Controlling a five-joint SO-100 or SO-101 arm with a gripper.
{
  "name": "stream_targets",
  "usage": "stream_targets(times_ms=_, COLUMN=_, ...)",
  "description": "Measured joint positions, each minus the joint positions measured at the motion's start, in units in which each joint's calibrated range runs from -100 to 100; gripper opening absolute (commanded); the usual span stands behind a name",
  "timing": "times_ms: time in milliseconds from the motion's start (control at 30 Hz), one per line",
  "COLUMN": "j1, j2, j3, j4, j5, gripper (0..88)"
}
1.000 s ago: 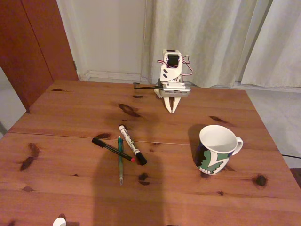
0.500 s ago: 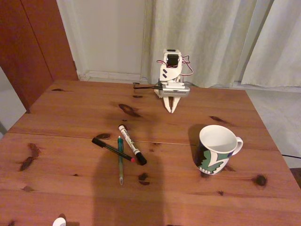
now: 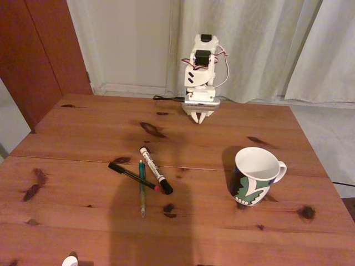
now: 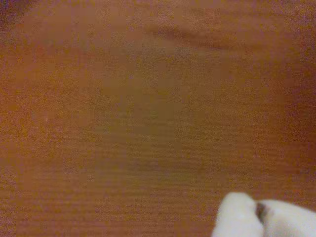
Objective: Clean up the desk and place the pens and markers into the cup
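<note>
My gripper [image 3: 199, 118] hangs closed and empty above the desk's [image 3: 83, 133] far edge. The three pens and markers [image 3: 145, 173] lie crossed mid-desk; the cup [image 3: 253, 175] stands near the right edge.

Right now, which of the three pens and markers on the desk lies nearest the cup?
The thick white marker with black cap: it lies rightmost, closest to the mug.

Reddish-brown knotty desk [image 3: 83, 138]; white cup [image 3: 256, 175] — dark blue-and-green pattern; white hand [image 3: 200, 118].
</note>
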Motion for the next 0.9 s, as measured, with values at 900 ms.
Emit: stream_targets(times_ms=900, j1=3.1, j2=56.0, j3=-44.9, j4=-9.6, j5=-5.6, gripper=0.7)
